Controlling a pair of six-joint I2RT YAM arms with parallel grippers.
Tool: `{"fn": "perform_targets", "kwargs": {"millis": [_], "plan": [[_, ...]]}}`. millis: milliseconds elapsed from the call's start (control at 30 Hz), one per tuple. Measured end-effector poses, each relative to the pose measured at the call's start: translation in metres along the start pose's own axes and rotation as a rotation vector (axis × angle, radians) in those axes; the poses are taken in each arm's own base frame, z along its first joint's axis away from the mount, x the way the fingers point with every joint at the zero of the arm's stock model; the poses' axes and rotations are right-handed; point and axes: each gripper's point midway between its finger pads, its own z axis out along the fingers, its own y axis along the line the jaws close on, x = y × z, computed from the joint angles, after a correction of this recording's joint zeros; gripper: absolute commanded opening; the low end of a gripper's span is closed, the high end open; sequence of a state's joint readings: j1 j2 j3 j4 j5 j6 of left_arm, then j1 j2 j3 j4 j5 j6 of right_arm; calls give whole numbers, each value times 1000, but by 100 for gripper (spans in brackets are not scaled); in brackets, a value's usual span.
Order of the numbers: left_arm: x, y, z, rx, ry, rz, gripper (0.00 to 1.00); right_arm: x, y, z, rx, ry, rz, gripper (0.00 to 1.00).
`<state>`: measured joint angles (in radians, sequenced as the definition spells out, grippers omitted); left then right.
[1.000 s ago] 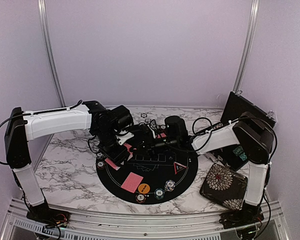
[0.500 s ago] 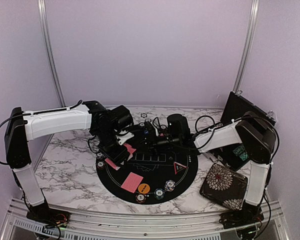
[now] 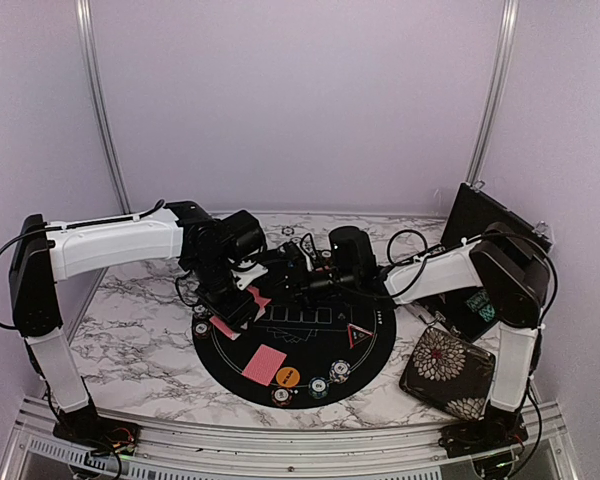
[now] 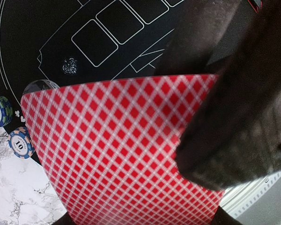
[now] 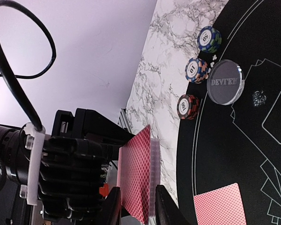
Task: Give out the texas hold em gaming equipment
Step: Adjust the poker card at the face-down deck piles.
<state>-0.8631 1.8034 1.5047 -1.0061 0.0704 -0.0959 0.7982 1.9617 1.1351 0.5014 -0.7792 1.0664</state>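
Note:
My left gripper (image 3: 242, 300) is shut on a deck of red-backed playing cards (image 4: 122, 150), held on edge over the left of the black round mat (image 3: 375, 340). My right gripper (image 5: 136, 206) reaches in from the right; its open jaws straddle the deck (image 5: 140, 178), whose front card stands slightly off the rest. Two single cards (image 3: 267, 362) (image 3: 223, 326) lie face down on the mat. Three chip stacks (image 5: 209, 39) (image 5: 196, 70) (image 5: 188, 106) sit beside a clear round button (image 5: 226, 82). More chips (image 3: 318, 387), an orange disc (image 3: 287, 377) and the red-edged triangle (image 3: 357, 335) lie nearer me.
A floral square pouch (image 3: 446, 371) lies at the right front, off the mat. A black case (image 3: 480, 250) leans at the back right behind the right arm. Further chips (image 3: 290, 235) sit at the mat's far edge. Cables hang near both wrists.
My right gripper has moved left and away from me, up to the deck in my left gripper. The left arm and deck have stayed put.

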Motion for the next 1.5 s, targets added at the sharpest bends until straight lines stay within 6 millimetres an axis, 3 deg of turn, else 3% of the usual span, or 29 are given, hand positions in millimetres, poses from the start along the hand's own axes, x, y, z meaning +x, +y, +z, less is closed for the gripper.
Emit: {"fn": "perform_targets", "kwargs": {"millis": [400, 700, 933, 1333, 1500], "plan": [[0, 0, 0, 0, 0, 0, 46, 4, -6, 9, 9, 16, 8, 16], [0, 0, 0, 0, 0, 0, 46, 3, -8, 8, 17, 10, 1, 26], [0, 0, 0, 0, 0, 0, 46, -4, -4, -3, 31, -29, -10, 28], [0, 0, 0, 0, 0, 0, 46, -13, -19, -15, 88, -91, 6, 12], [0, 0, 0, 0, 0, 0, 46, -16, -27, -16, 125, -112, 0, 11]]}}
